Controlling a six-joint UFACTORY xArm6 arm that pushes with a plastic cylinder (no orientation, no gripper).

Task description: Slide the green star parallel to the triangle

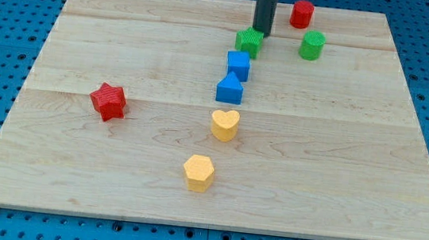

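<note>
The green star (pixel 248 41) lies near the view's top centre on the wooden board (pixel 74 161). My tip (pixel 261 33) stands at the star's upper right edge, touching or almost touching it. A blue cube (pixel 238 65) sits just below the star. A blue triangle-like block (pixel 230 89) sits just below the cube, so the three form a short column.
A green cylinder (pixel 312 45) and a red cylinder (pixel 301 14) stand to the right of the star near the top edge. A yellow heart (pixel 224 124) and a yellow hexagon (pixel 199 172) lie below the blue blocks. A red star (pixel 109 101) lies at the left.
</note>
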